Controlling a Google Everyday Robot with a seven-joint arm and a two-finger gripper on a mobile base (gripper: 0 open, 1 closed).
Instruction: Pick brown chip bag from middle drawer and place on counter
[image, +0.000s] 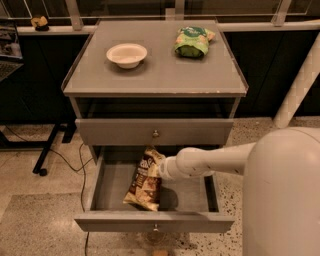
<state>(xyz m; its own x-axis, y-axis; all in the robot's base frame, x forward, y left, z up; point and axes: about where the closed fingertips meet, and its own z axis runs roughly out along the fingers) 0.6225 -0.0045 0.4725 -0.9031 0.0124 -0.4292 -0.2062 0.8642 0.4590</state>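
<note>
Grey metal all round: the middle drawer (102, 186) stands pulled out below the counter's (160, 77) front edge, with the closed drawer front (110, 131) above it. The brown chip bag (144, 182) is inside the open drawer, left of centre, standing steeply. Its top reaches up to the lower edge of the closed front and its bottom is near the drawer's front wall, with a shadow on the drawer floor to its right. The arm (210, 161) comes in from the right, and the gripper (160, 169) sits at the bag's upper right edge, clamped onto it (mostly hidden behind the crinkled foil). On the counter, a white bowl (126, 54) sits toward the back-left corner and a green snack bag (192, 42) toward the back-right corner.
</note>
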